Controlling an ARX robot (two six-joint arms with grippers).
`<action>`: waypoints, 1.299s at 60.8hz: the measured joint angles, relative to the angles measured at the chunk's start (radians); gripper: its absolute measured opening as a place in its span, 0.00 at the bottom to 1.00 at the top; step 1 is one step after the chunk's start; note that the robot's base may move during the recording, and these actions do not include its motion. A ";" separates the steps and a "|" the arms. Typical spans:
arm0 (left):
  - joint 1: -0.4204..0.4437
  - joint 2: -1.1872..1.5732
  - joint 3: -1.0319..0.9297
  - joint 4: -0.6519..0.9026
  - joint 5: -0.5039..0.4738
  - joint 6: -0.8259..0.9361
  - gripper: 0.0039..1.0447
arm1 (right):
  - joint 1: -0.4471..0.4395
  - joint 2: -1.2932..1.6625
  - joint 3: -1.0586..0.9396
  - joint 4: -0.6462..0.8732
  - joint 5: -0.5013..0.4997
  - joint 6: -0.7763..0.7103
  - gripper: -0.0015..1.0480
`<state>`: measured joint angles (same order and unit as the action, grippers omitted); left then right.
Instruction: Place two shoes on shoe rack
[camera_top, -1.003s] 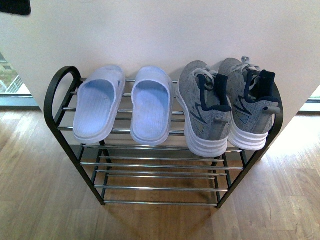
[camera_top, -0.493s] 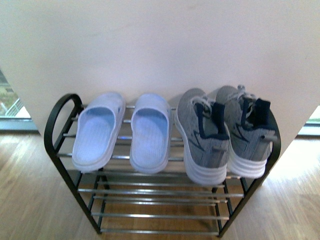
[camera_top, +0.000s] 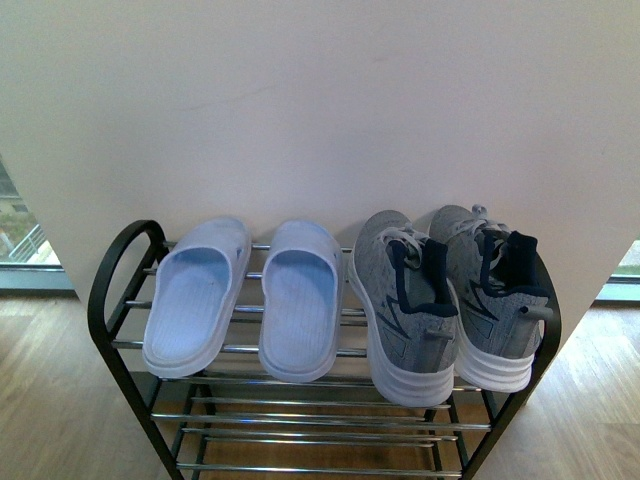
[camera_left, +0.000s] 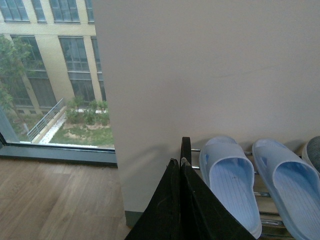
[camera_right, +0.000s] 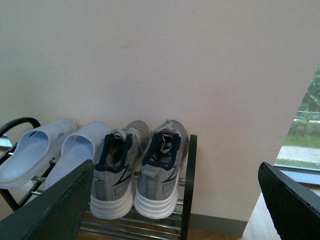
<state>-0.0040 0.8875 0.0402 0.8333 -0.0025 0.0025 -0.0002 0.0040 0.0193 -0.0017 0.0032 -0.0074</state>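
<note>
Two grey knit sneakers, one (camera_top: 405, 305) and the other (camera_top: 495, 300), stand side by side on the right of the shoe rack's (camera_top: 120, 270) top tier, heels toward me. They also show in the right wrist view, one (camera_right: 117, 175) and the other (camera_right: 159, 172). My right gripper (camera_right: 175, 205) is open and empty, back from the rack, with the sneakers between its fingers (camera_right: 60, 210) in that view. My left gripper (camera_left: 180, 167) is shut and empty, near the rack's left end. Neither gripper shows in the front view.
Two pale blue slide slippers, one (camera_top: 195, 295) and the other (camera_top: 300, 295), lie on the left of the top tier. A white wall (camera_top: 320, 120) stands right behind the rack. Lower chrome bars (camera_top: 320, 420) show beneath. Wooden floor (camera_top: 50, 400) and windows (camera_left: 45, 75) lie at both sides.
The front view has tilted upward: the rack and shoes sit lower in the picture and more wall shows. The shoes have not moved on the rack.
</note>
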 joint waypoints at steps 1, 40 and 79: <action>0.000 -0.008 -0.001 -0.006 0.000 0.000 0.01 | 0.000 0.000 0.000 0.000 0.000 0.000 0.91; 0.000 -0.423 -0.026 -0.374 0.002 0.000 0.01 | 0.000 0.000 0.000 0.000 0.000 0.000 0.91; 0.000 -0.612 -0.026 -0.555 0.002 0.001 0.22 | 0.000 0.000 0.000 0.000 0.000 0.000 0.91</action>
<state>-0.0036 0.2752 0.0139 0.2787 -0.0006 0.0032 -0.0002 0.0040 0.0193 -0.0017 0.0032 -0.0071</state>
